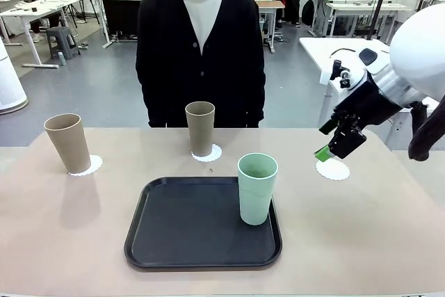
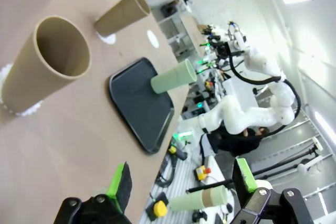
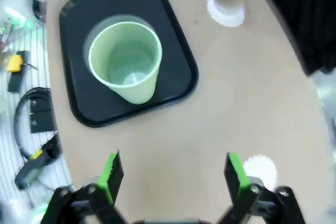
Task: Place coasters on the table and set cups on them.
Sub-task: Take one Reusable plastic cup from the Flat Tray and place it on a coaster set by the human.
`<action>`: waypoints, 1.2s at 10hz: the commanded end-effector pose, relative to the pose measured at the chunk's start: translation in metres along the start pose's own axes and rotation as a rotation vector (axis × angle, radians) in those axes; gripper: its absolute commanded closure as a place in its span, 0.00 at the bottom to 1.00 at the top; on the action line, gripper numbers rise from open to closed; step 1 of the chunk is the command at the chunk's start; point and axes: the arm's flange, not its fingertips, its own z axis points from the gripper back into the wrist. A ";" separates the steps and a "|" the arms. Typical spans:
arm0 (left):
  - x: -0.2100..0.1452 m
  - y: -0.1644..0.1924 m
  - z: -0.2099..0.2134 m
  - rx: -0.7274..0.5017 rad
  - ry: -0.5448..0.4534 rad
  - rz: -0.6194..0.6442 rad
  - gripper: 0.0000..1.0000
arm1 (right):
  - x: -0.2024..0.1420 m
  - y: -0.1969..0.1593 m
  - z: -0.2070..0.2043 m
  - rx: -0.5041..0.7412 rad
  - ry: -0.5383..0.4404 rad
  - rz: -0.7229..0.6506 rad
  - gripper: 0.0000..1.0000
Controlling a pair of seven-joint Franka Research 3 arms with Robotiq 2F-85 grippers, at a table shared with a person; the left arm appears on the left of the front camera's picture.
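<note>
Two tan cups stood on coasters: one [image 1: 67,142] near the worktop's [image 1: 361,227] left edge on its coaster [image 1: 92,167], one [image 1: 200,127] at the far edge on its coaster [image 1: 211,154]. The third coaster [image 1: 333,170] lay bare toward the right edge, touching nothing. The mint cup [image 1: 256,188] stood on the tray [image 1: 181,241], so one placement seemed left. The right gripper [image 1: 328,145] hovered over the bare coaster, fingers spread and empty; the left gripper [image 2: 181,184] was likewise spread, holding nothing.
</note>
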 end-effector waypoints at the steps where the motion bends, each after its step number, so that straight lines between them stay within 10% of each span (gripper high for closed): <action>1: -0.001 -0.002 0.001 0.002 -0.006 0.001 0.00 | -0.040 -0.002 -0.045 0.148 -0.202 0.243 0.00; 12: -0.001 -0.002 0.001 0.002 -0.006 0.001 0.00 | -0.114 -0.033 -0.129 0.308 -0.555 0.074 0.00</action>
